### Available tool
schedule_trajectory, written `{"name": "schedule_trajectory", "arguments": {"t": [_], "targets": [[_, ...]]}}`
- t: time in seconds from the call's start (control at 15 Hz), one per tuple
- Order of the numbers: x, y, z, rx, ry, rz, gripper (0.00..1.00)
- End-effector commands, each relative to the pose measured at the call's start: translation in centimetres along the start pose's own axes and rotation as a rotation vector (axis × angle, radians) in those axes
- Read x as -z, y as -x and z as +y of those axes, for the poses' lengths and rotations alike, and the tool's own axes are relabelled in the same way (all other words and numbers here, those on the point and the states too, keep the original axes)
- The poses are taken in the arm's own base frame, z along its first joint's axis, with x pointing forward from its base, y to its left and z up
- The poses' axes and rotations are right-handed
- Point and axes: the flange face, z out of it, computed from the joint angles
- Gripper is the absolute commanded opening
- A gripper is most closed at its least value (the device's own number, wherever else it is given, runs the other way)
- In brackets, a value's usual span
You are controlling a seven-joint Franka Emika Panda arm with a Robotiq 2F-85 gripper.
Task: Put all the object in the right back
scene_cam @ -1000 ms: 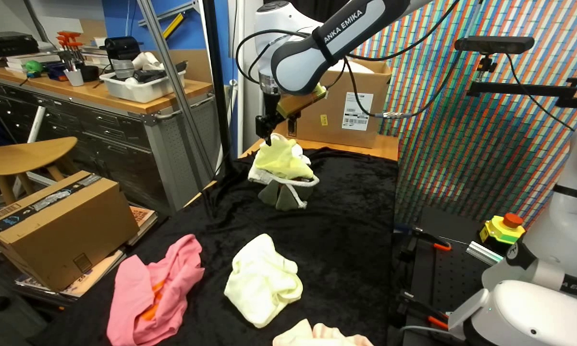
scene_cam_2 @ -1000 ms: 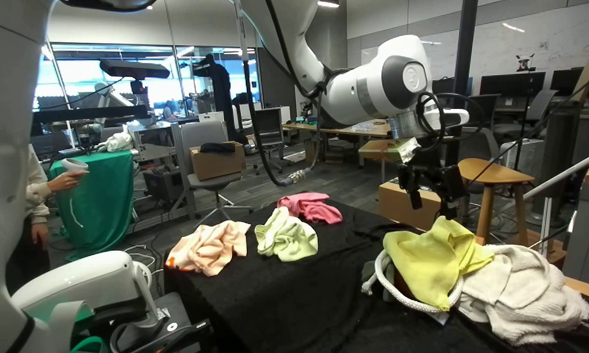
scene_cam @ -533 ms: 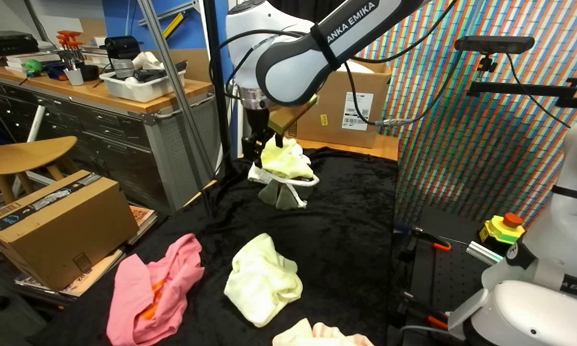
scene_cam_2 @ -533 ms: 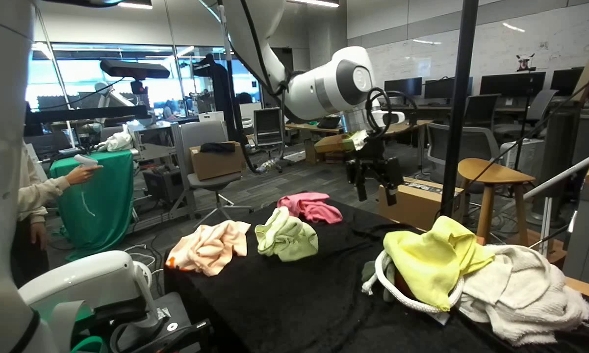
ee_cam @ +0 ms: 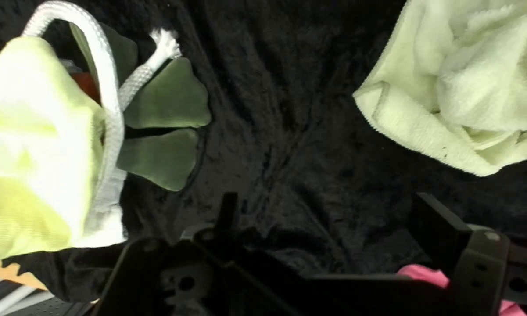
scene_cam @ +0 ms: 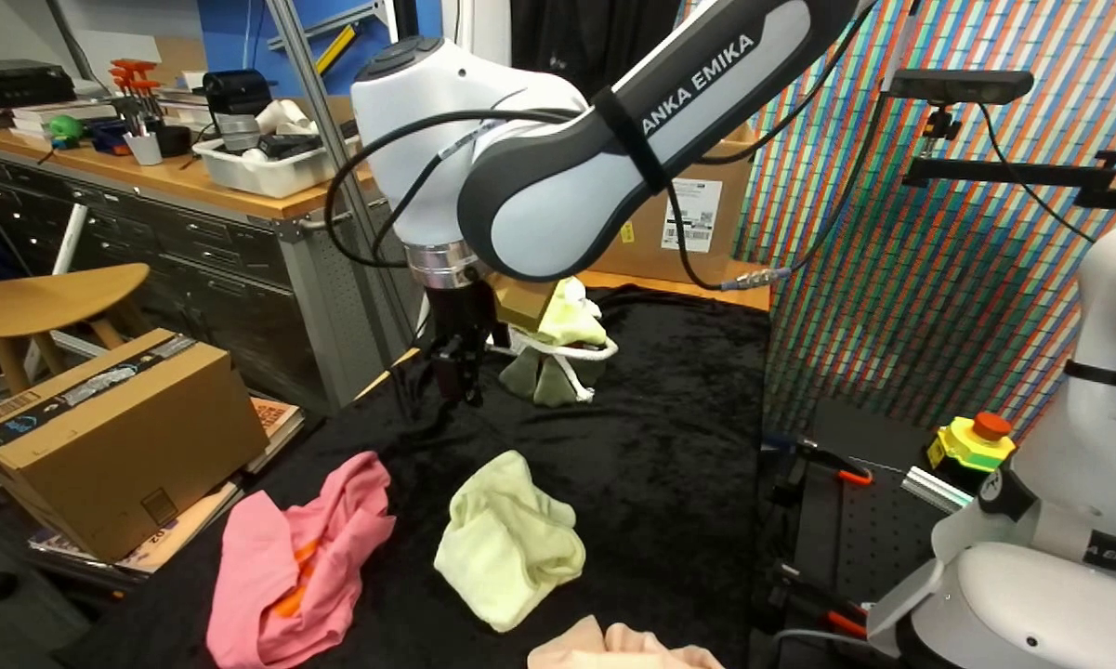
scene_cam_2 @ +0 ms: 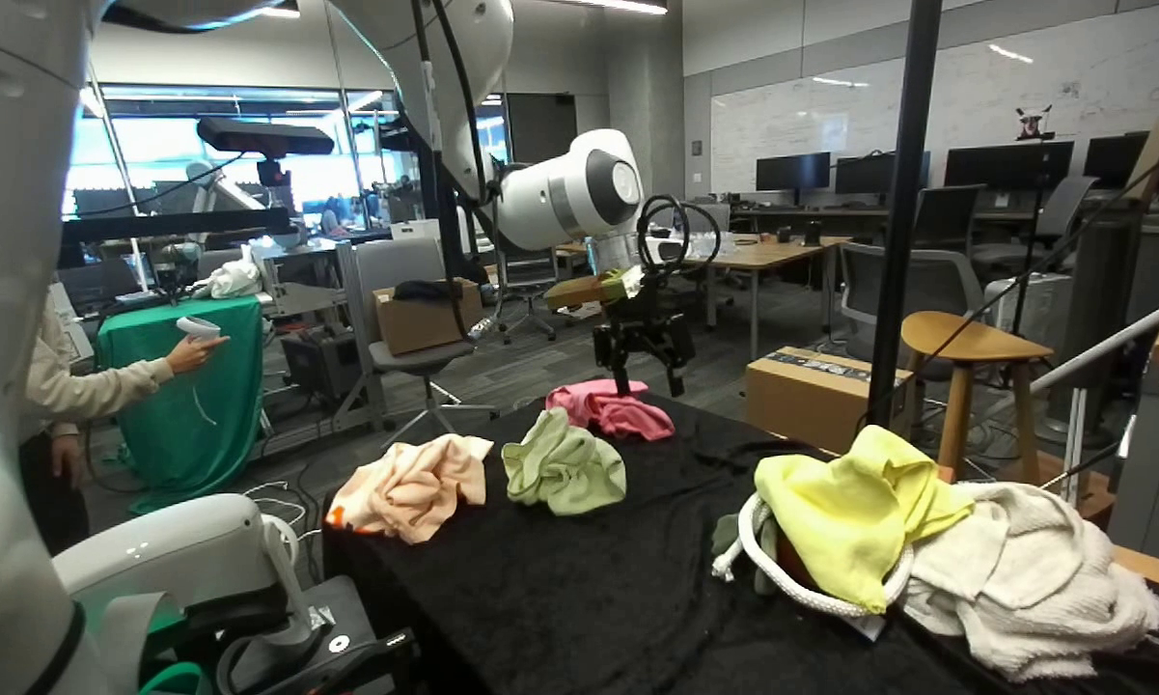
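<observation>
Nothing is held now by the wide-spread gripper (scene_cam_2: pixel 649 384), while pink cloth (scene_cam: pixel 337 539), pale yellow cloth (scene_cam: pixel 509 544) and peach cloth (scene_cam_2: pixel 415 487) are seen crumpled on the black tablecloth (scene_cam: pixel 655 465), probably soft, light, best pinched by raised folds.

In an exterior view, peach cloth (scene_cam: pixel 618 651) cut at bottom; in an exterior view, person (scene_cam_2: pixel 106 388) mostly behind robot arm (scene_cam_2: pixel 10 309). Wrist view: yellow cloth (ee_cam: pixel 30 145) cut off left, pale green cloth (ee_cam: pixel 474 87) right, pink cloth (ee_cam: pixel 423 273) mostly behind pincer (ee_cam: pixel 324 202); red item (ee_cam: pixel 85 84) mostly covered, can't tell what.
</observation>
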Motion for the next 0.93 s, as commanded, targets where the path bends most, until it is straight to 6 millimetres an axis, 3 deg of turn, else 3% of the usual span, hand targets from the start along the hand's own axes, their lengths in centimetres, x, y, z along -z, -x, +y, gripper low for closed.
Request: {"name": "schedule_trajectory", "arguments": {"t": [0.0,0.87], "targets": [[-0.3,-1.6,-2.6,0.098,-0.019,0.01,1.0],[-1.0,-6.8,-10.9,0.237,-0.075,0.061,1.0]]}}
